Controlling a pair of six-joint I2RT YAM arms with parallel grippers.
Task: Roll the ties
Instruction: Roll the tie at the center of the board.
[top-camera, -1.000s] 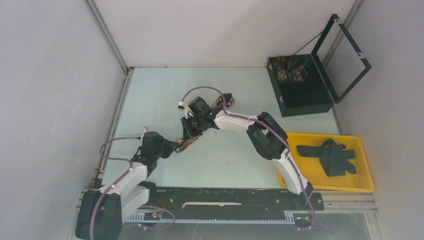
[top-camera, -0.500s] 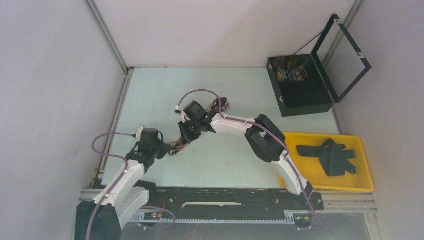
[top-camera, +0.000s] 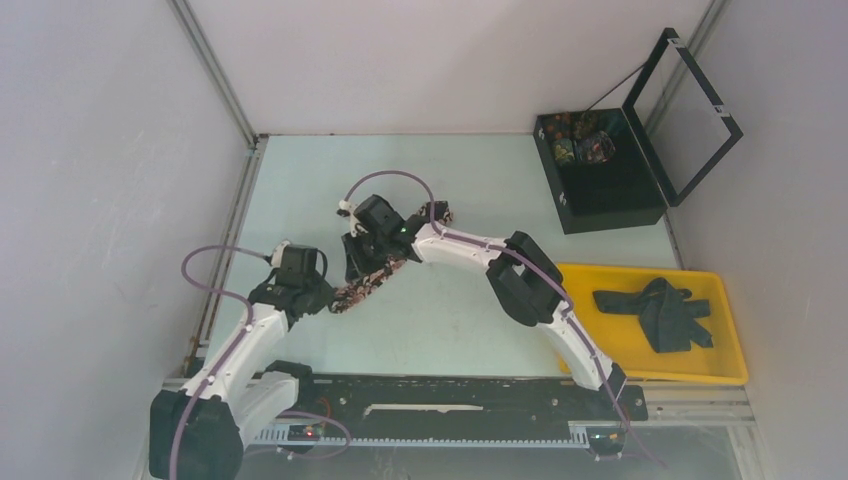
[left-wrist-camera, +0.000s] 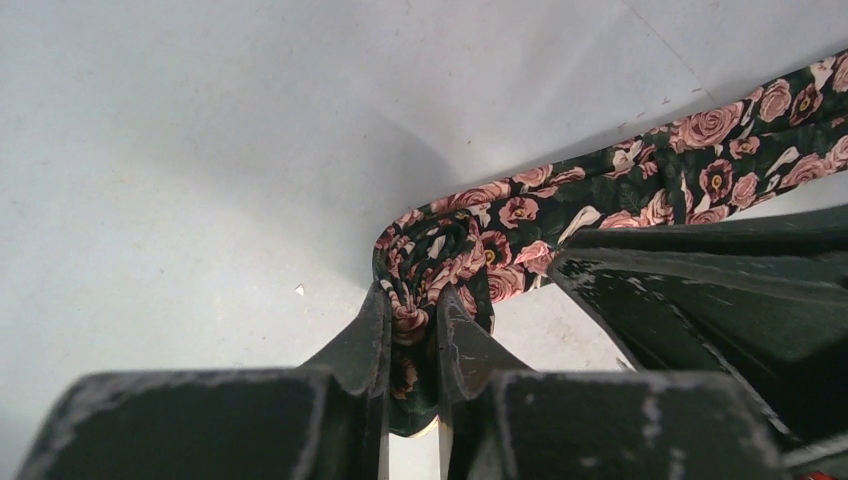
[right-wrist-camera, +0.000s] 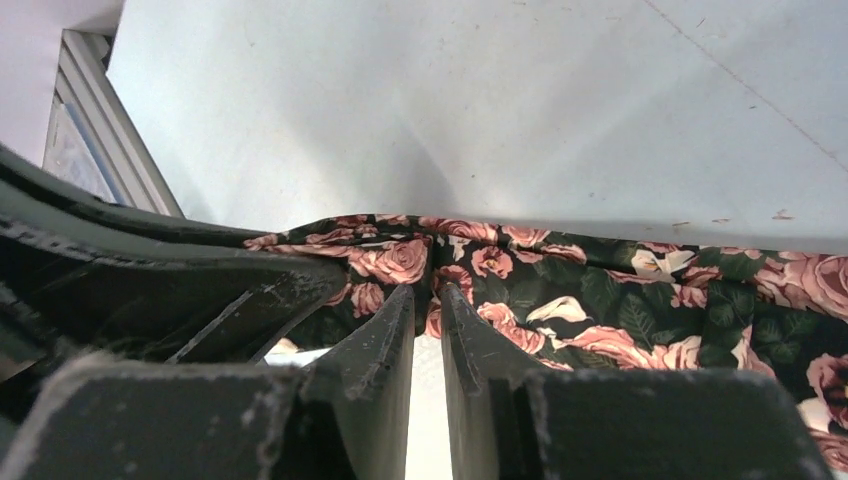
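Here, left fingers (left-wrist-camera: 365, 340): pinching the bunched end of the rose-print tie (top-camera: 365, 285), near the bench's (top-camera: 450, 320) left side.
tie: stretched between both arms, its far end trailing beyond the right wrist.
right fingers (right-wrist-camera: 385, 340): nipped on the tie's edge, almost pressed together.
step advice: keep the span taut and edges aligned, so the roll likely starts tight, not skewed.

A pale bench (top-camera: 450, 330) sits between white walls (top-camera: 100, 150). At 2 o'clock on it stands a black box (top-camera: 615, 200), its framed lid (top-camera: 690, 110) tipped open toward 3 o'clock. A yellow tray (top-camera: 650, 375) lies at 4 o'clock, near the box, not touching. A black rail (top-camera: 450, 388) runs along 6 o'clock
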